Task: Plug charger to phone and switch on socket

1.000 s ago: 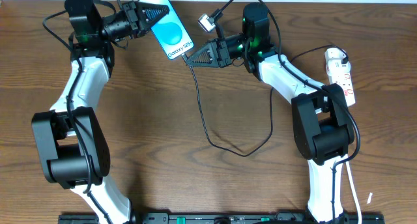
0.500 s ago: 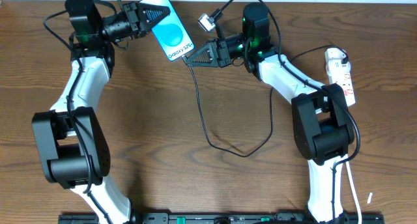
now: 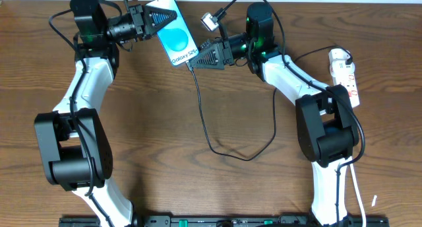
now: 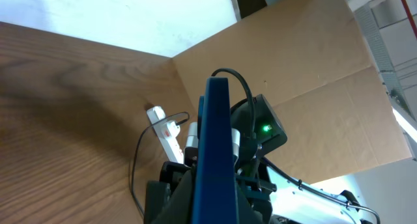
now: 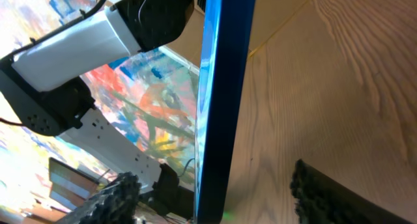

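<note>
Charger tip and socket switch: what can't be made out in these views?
- Charger tip: overhead, it shows beside the right gripper's fingertips at the phone's lower end, but seated or not is unclear.
- Phone port: right wrist view shows only the phone's edge, cut off at the bottom.
- Socket switch: overhead too small; left wrist view distant and blurred.

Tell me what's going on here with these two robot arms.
The left gripper holds the phone, clamped at one end. The right gripper is open at the phone's other end, where the black charger cable meets it; whether the plug is seated can't be told. The white socket strip lies untouched at the right edge of the table.
</note>
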Available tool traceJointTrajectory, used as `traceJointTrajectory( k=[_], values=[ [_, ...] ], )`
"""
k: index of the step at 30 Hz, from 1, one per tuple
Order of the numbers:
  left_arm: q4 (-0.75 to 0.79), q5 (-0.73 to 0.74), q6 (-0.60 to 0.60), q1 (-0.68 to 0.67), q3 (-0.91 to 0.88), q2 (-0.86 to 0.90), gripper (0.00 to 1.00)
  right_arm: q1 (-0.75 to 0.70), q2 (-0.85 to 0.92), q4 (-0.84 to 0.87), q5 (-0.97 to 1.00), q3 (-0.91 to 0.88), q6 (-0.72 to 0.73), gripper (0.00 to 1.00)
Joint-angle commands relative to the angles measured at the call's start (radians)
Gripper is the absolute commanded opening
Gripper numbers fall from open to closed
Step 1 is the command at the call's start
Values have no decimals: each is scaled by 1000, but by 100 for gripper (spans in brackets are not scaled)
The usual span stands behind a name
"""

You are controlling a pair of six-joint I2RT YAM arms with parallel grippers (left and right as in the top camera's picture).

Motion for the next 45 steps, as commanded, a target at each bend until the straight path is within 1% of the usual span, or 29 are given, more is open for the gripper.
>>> traceJointTrajectory(
  k=[1, 3, 7, 13, 16, 18, 21, 25, 28, 31, 38, 41, 45],
  values=[
    [8, 27, 18, 14, 10, -35, 7, -5, 7, 0, -3, 12, -21, 80],
    [7, 28, 17, 24, 10, -35, 8, -6, 7, 0, -3, 12, -37, 99],
    [7, 28, 17, 44, 10, -35, 8, -11, 7, -4, 5, 12, -63, 99],
    [7, 28, 16, 58, 10, -35, 8, -28, 7, -7, 44, 12, -62, 99],
    [7, 28, 16, 59, 10, -35, 7, -35, 7, -38, 86, 12, -87, 99],
    [7, 28, 16, 59, 10, -35, 7, -41, 7, -95, 134, 12, -122, 99],
    [7, 28, 8, 59, 10, -35, 8, -50, 7, -247, 239, 12, -202, 99],
    [6, 29, 5, 59, 10, -35, 7, -63, 7, -513, 447, 12, -340, 99],
    [7, 28, 5, 59, 10, -35, 8, -68, 7, -639, 563, 12, -413, 99],
    [7, 27, 11, 59, 10, -35, 8, -71, 7, -687, 616, 12, -443, 99],
    [-3, 27, 74, 58, 5, -35, 7, -72, 7, -743, 792, 12, -443, 99],
    [-57, 14, 122, 58, -6, -35, 7, -72, 7, -774, 850, 12, -443, 99],
    [-196, -37, 201, 58, -24, -34, 8, -74, 7, -803, 866, 12, -443, 99]
  ],
)
